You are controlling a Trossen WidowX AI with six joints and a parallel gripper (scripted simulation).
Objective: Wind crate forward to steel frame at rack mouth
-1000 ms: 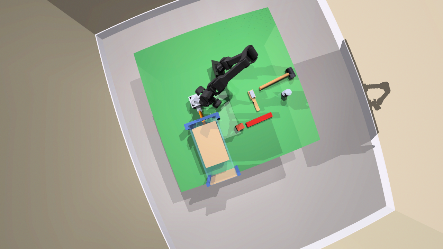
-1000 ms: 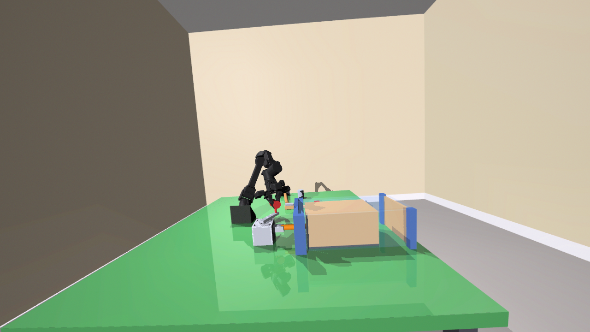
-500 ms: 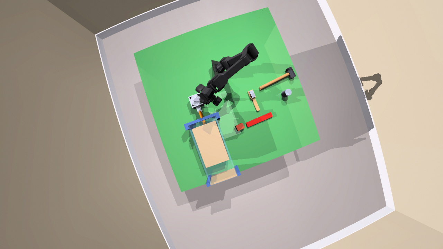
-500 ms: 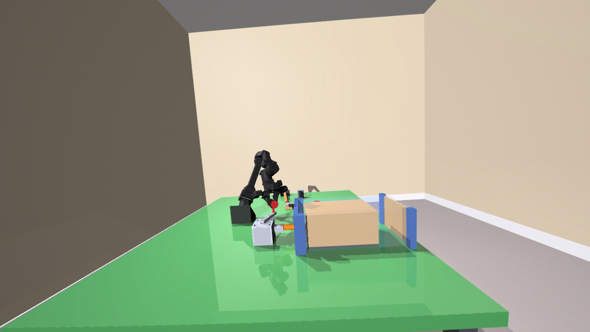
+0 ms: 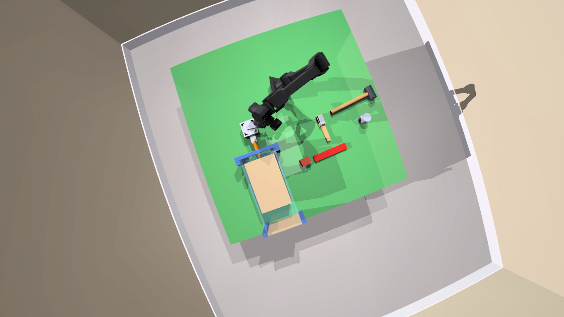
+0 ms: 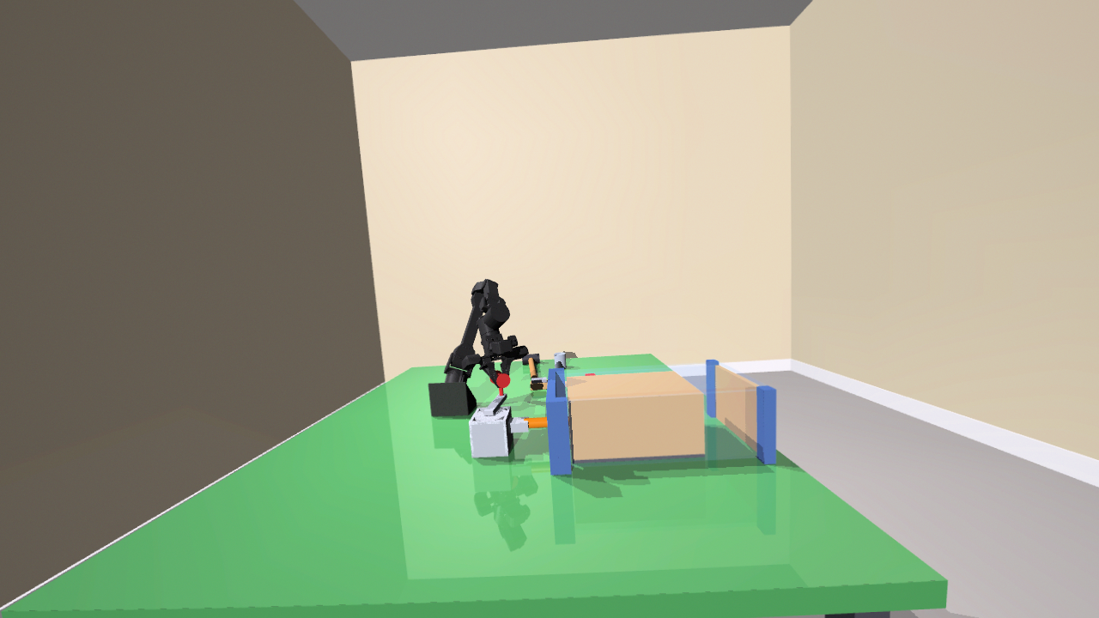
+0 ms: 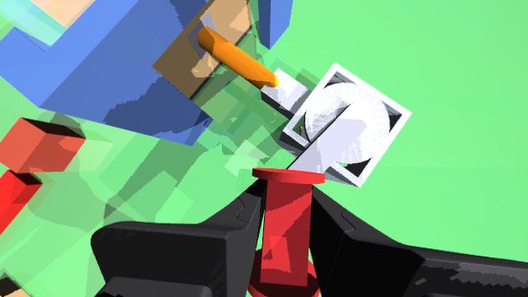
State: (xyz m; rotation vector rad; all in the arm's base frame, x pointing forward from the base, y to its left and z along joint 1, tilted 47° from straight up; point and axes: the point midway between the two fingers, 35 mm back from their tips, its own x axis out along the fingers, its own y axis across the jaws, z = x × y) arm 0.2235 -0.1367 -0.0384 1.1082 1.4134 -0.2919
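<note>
Well, from where I stand the job looks well along. The grey metal crank handle with its red knob (image 5: 253,127) (image 6: 502,380) (image 7: 287,233) is already seated on top of the square white winch (image 5: 250,134) (image 6: 490,439) (image 7: 385,146), near the left edge of the green surface (image 5: 220,86) (image 6: 322,522) (image 7: 454,219) in the top view. From the winch a short orange strap (image 5: 256,145) (image 6: 537,422) (image 7: 239,58) runs into the blue steel frame (image 5: 237,160) (image 6: 556,440) (image 7: 103,70).

The big tan box-shaped crate (image 5: 268,183) (image 6: 637,424) (image 7: 175,74) sits inside the clear-panelled cubby (image 5: 279,217) (image 6: 730,441), toward the bottom-left corner, and it looks flat. Its front is close behind the frame; I can't tell whether they touch. I'd guess a little winding remains, then letting go and backing off.

The black arm (image 5: 291,88) (image 6: 464,342) reaches from its base near the top edge, elbow raised and bent out toward the top-right corner, forearm slanting back down to the winch. Its end effector (image 5: 266,120) (image 6: 498,375) (image 7: 282,184) points downward beside the winch, fingers clamped on the red knob from both sides.
</note>
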